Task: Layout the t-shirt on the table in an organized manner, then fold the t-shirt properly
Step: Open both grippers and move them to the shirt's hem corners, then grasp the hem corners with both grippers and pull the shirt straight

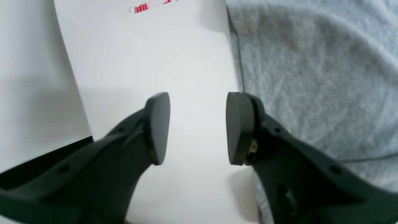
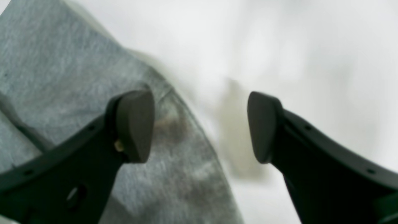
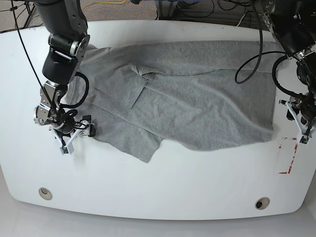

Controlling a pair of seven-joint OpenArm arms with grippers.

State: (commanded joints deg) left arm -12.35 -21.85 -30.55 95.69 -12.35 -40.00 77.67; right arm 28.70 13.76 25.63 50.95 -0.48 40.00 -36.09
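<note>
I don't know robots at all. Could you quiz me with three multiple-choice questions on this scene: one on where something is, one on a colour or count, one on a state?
1. Where does the red-and-white tape mark lie?
A. under the shirt
B. on the table near the left gripper
C. beside the right gripper

2. How many round holes show in the table?
A. none
B. two
C. five

3. How does the t-shirt lie?
A. spread out but rumpled
B. neatly folded
C. hanging from a gripper

Answers:
1 B: the mark sits just below that gripper.
2 B: one hole near each front corner.
3 A: it covers the table's middle with creases and a turned-over flap.
</note>
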